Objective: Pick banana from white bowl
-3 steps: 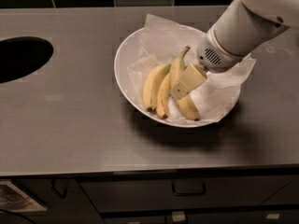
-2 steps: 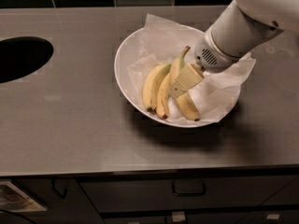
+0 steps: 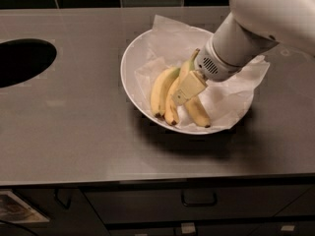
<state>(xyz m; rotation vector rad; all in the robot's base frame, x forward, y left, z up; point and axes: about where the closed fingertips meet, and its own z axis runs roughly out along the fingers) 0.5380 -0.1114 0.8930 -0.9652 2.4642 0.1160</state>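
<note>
Banana: the longest of the three fruits [image 3: 172,110], lying on the right side of the cluster, greenish stem toward the back of the bowl and dark tip toward the front edge.
Neighbours: one shorter banana [image 3: 159,91] touches it on the camera-left side, and another [image 3: 198,112] lies further over on the same side.
Paper: a crumpled white sheet [image 3: 172,39] lines the bowl under the fruit and spills over the far and right-hand rim.
White bowl: wide and shallow [image 3: 129,77], sitting on the grey counter [image 3: 88,127] with all three bananas inside it.
End effector: down in the bowl [image 3: 187,89], its pale tip resting over the middle of the long banana, on the end of the white arm [image 3: 236,38] that reaches in from the upper right.
End effector state: not yet gripping, but I cannot tell whether it is wide or narrow, since no gap between fingers can be made out.
Step in hand: by my reading, the grasp itself; the banana lies in the bowl and is not yet lifted.
Next move: probably a firm hold on the right-hand fruit alone, then a straight lift clear of the rim, without dragging the neighbours or the paper.
Surroundings: a dark round opening [image 3: 22,60] in the counter lies well to the left.
</note>
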